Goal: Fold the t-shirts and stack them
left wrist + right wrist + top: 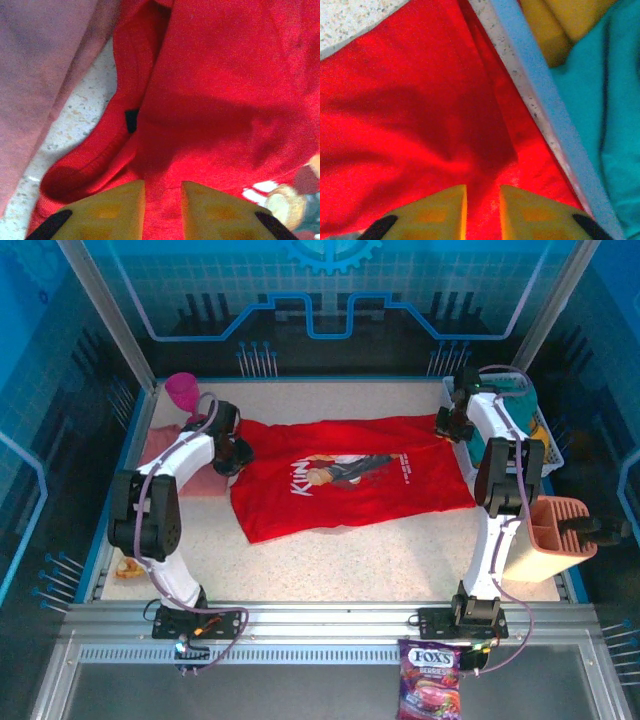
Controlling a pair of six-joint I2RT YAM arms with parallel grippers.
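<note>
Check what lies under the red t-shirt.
Speckled tabletop shows around the red t-shirt, which lies spread on it. Anything else beneath the cloth is covered.

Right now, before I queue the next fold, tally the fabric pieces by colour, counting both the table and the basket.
red t-shirt: 1
salmon-pink t-shirt: 1
teal cloth, in the basket: 1
yellow cloth, in the basket: 1, as far as I can tell
Total: 4
</note>
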